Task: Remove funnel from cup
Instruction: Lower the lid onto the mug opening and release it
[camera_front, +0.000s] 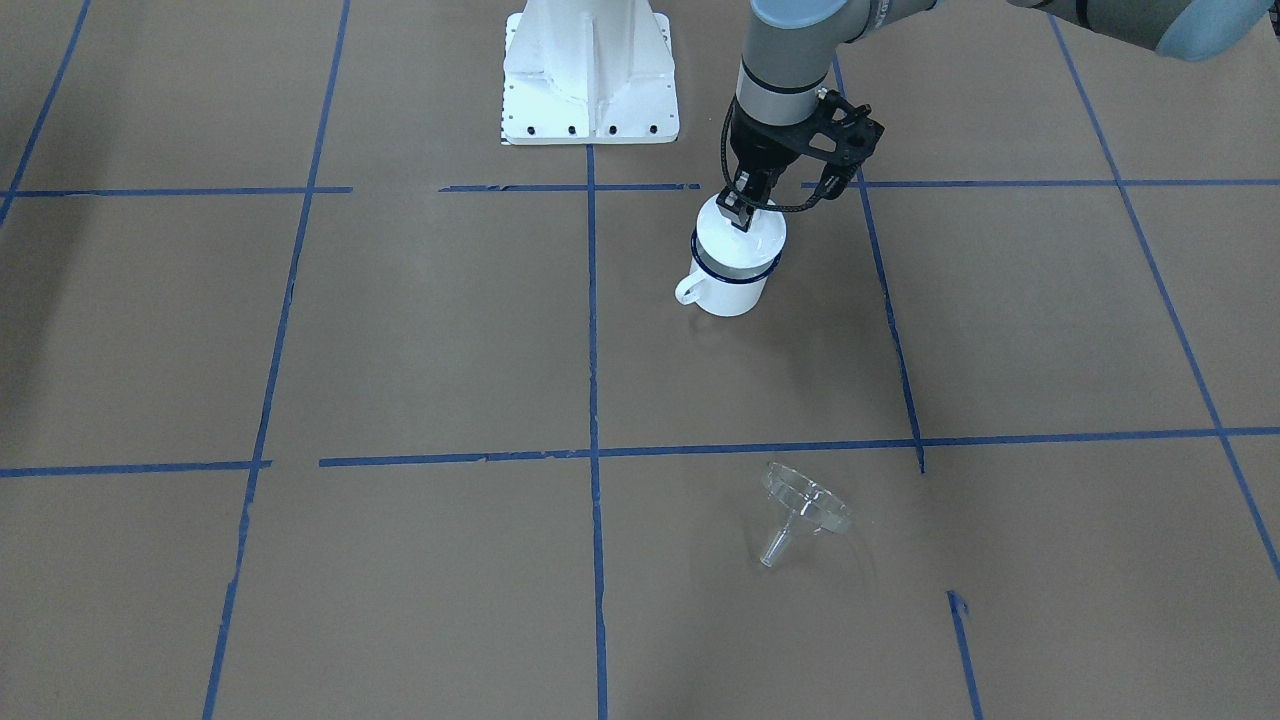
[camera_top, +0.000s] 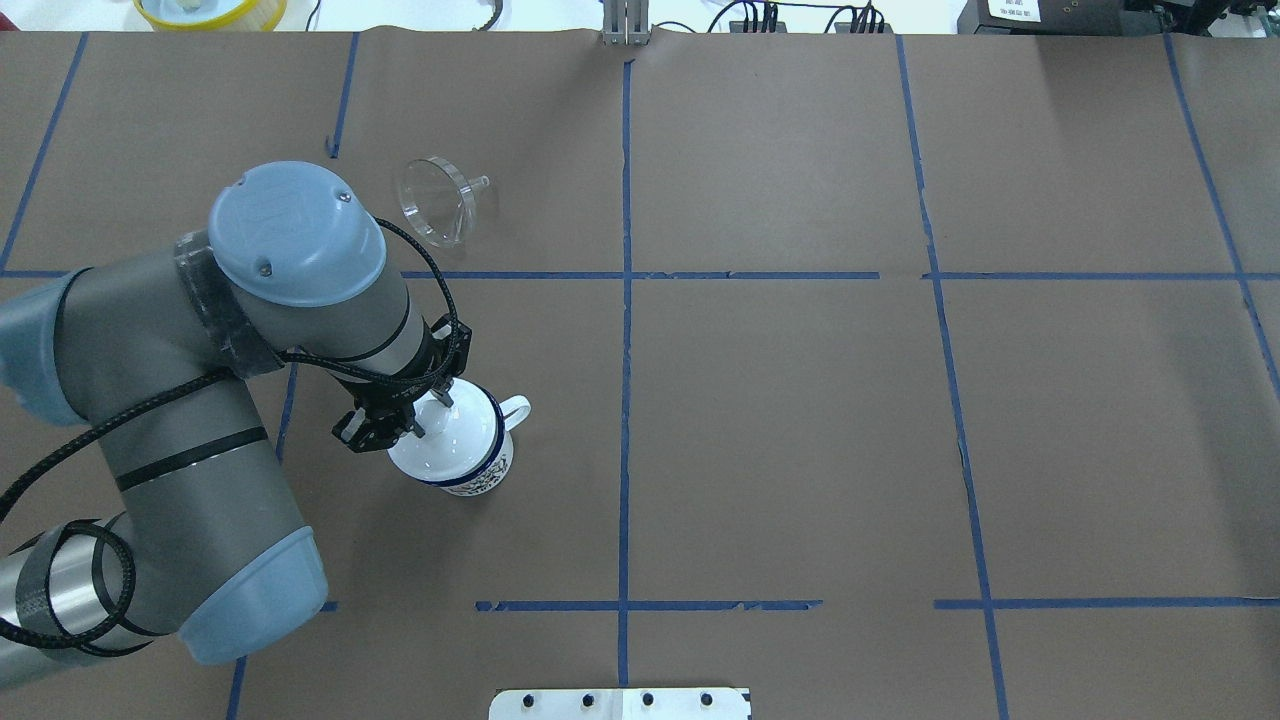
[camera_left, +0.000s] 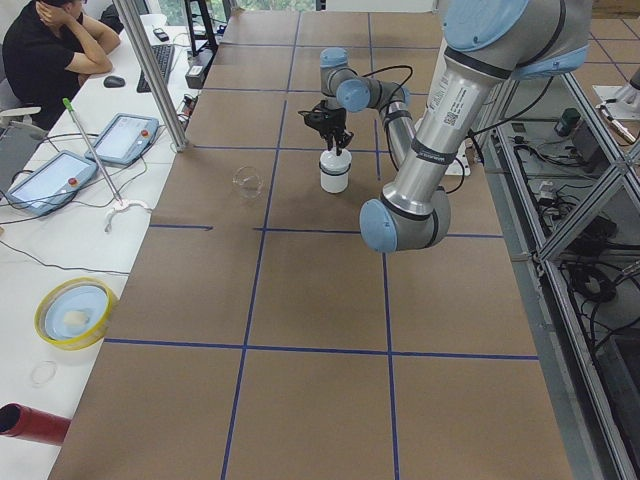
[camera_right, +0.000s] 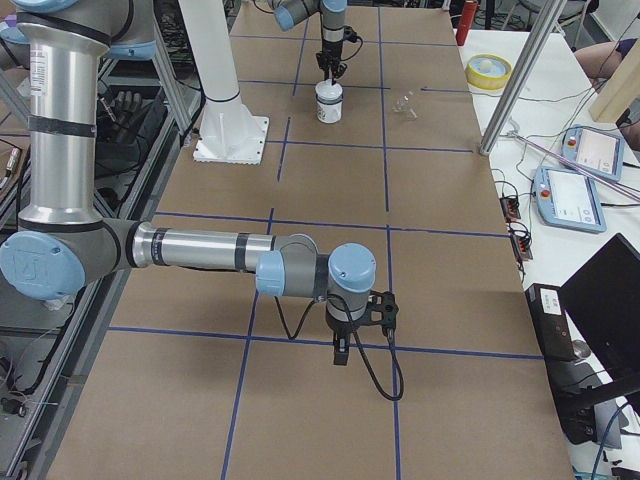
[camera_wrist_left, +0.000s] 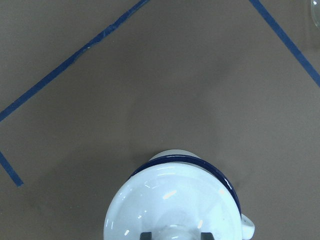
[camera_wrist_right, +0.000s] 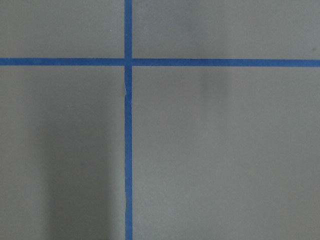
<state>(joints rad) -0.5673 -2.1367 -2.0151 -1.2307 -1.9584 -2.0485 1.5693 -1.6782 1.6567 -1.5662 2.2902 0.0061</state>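
Observation:
The clear funnel (camera_front: 805, 510) lies on its side on the brown table, well away from the cup; it also shows in the overhead view (camera_top: 435, 200). The white mug with a dark blue rim (camera_front: 735, 285) stands upright, handle (camera_top: 515, 408) pointing away from the arm. A white domed lid (camera_top: 445, 445) is held just above it. My left gripper (camera_front: 742, 212) points straight down on top of the lid. In the left wrist view its fingers (camera_wrist_left: 146, 235) flank the lid's knob (camera_wrist_left: 172, 231) closely. My right gripper (camera_right: 341, 357) hangs over bare table far from the mug; I cannot tell its state.
The white robot base (camera_front: 590, 75) stands behind the mug. Blue tape lines cross the table. A yellow bowl (camera_left: 75, 310) and a red cylinder (camera_left: 30, 425) sit on the side bench, beside tablets (camera_left: 120, 138) and a seated person (camera_left: 50, 50).

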